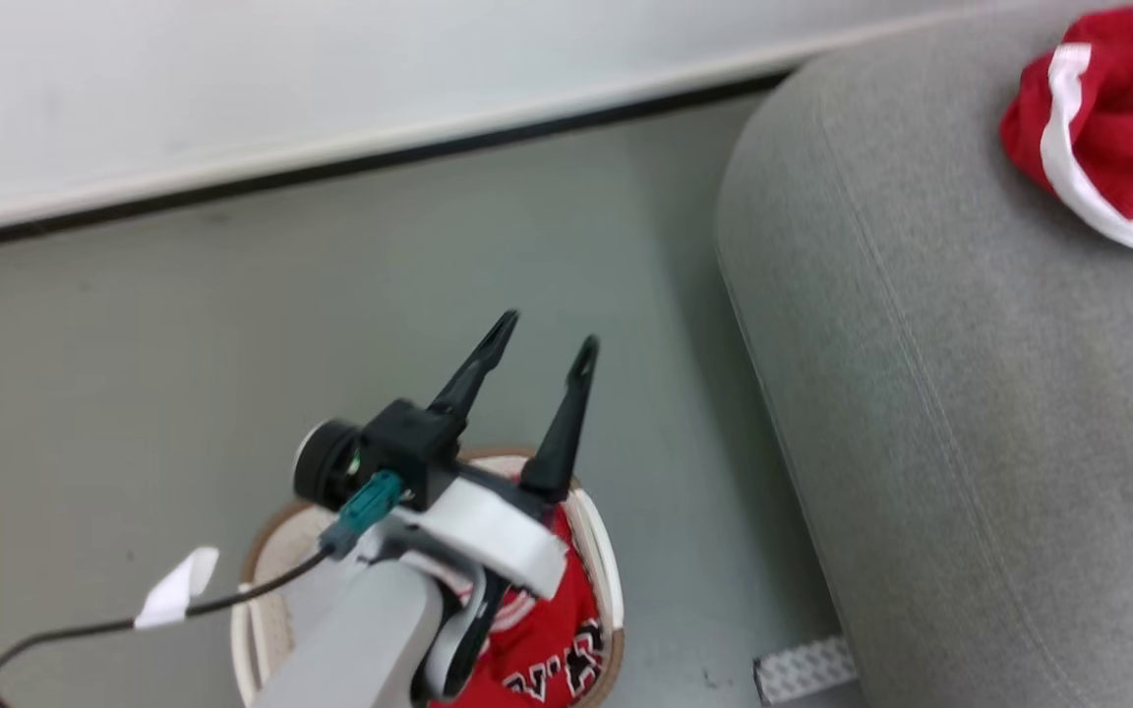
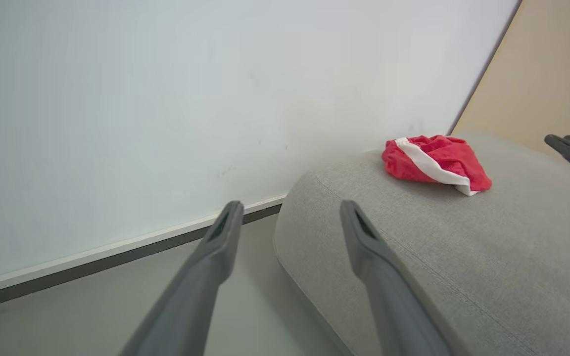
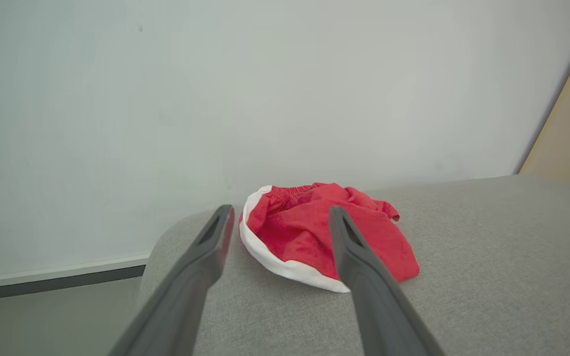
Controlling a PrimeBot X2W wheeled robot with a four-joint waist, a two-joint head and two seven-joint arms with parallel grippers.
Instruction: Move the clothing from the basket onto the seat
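Left jaws: open and empty, both fingers (image 1: 476, 369) spread. In the head view they are raised past the far rim of the basket (image 1: 598, 536), which stands on the floor (image 1: 183, 344) beside the seat (image 1: 921, 344). Below and behind the jaws, partly covered by the wrist, the lettered red garment (image 1: 552, 644) lies inside the basket. In the left wrist view, the gap between the fingers (image 2: 225, 232) frames the floor and the rounded seat edge (image 2: 314, 237). The red garment with white trim (image 2: 433, 160) lies on the seat, ahead of the tips and to the right of them, well apart.

Right jaws: open and empty. In the right wrist view, the fingers (image 3: 213, 242) are spread over the seat (image 3: 488, 247). The red garment with white trim (image 3: 314, 232) lies just beyond the tips, centred on the gap, and touches neither finger as far as can be seen. The same garment (image 1: 1117, 108) shows in the head view at the seat's far end.
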